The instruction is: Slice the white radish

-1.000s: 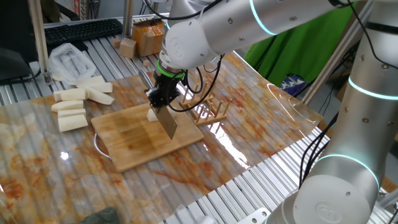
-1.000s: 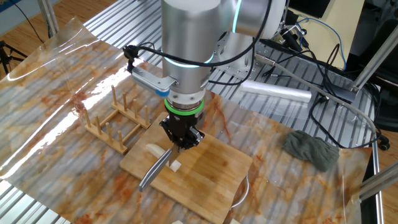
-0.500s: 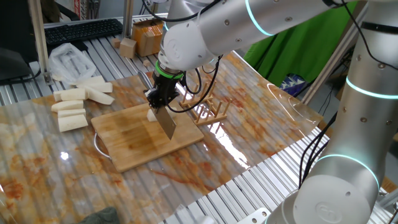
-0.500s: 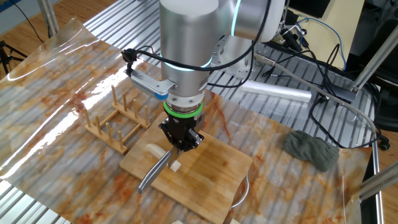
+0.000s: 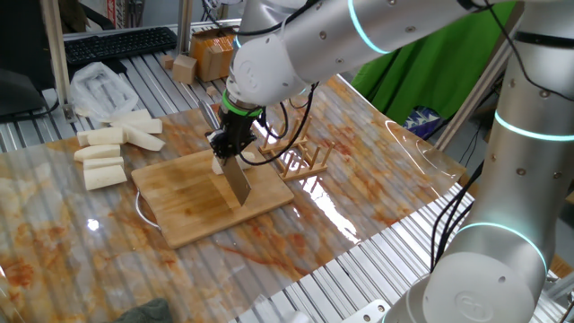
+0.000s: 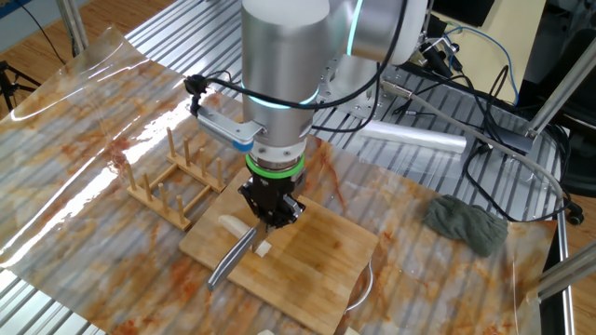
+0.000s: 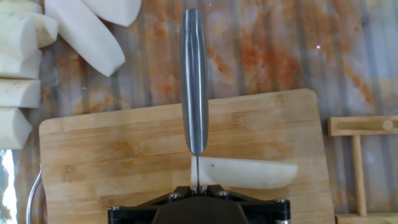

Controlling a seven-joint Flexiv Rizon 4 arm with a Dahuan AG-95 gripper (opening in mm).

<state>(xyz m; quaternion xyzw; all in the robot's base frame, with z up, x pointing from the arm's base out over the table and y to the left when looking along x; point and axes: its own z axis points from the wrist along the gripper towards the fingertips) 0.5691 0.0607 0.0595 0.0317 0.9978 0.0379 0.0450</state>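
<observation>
The white radish (image 7: 245, 172) is a short creamy-white chunk lying on the wooden cutting board (image 7: 118, 155). It also shows in one fixed view (image 5: 218, 165) and the other fixed view (image 6: 232, 225). My gripper (image 5: 229, 144) is shut on a knife (image 7: 193, 81), also seen in the other fixed view (image 6: 272, 214). The blade (image 5: 238, 182) points down and crosses the radish near one end. A small pale bit (image 6: 264, 247) lies on the blade's other side. I cannot tell how deep the blade sits.
Several longer white radish sticks (image 5: 108, 148) lie left of the board (image 5: 202, 202), with a plastic bag (image 5: 99, 85) behind them. A wooden rack (image 5: 300, 161) stands right of the board. A grey cloth (image 6: 466, 225) lies off to the side.
My gripper and the knife have shifted slightly left in the one fixed view. The radish has not moved.
</observation>
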